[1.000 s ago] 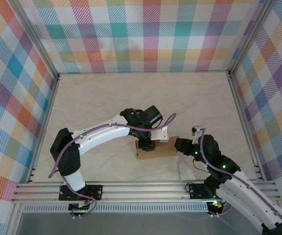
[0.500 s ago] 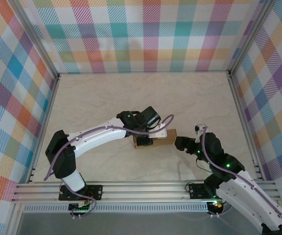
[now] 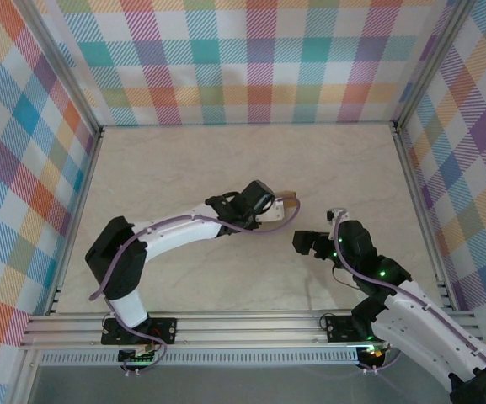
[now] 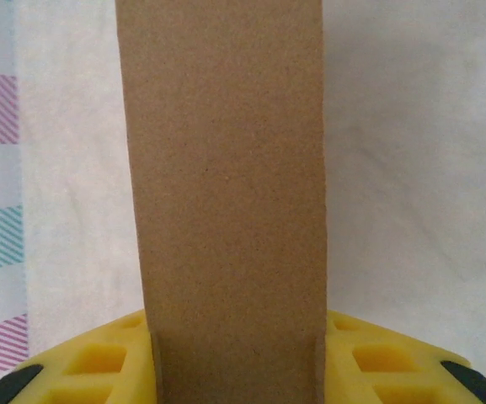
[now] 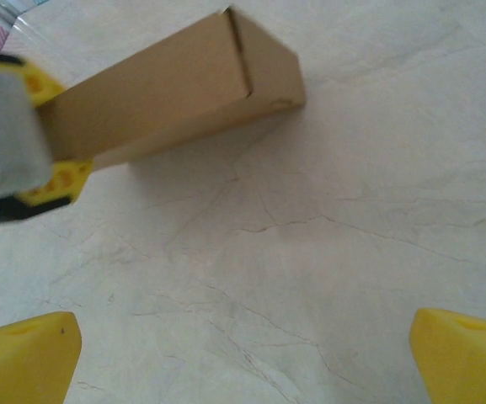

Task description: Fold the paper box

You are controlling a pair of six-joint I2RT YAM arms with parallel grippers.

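Paper box (image 5: 175, 93) is pinched at one end by the left gripper (image 5: 53, 135). Its long axis points past the right gripper (image 5: 243, 362), spread wide, near the free end, not touching.

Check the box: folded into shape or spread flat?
Folded. In the right wrist view the box is a closed rectangular block with side walls and a shut end, not a flat sheet.
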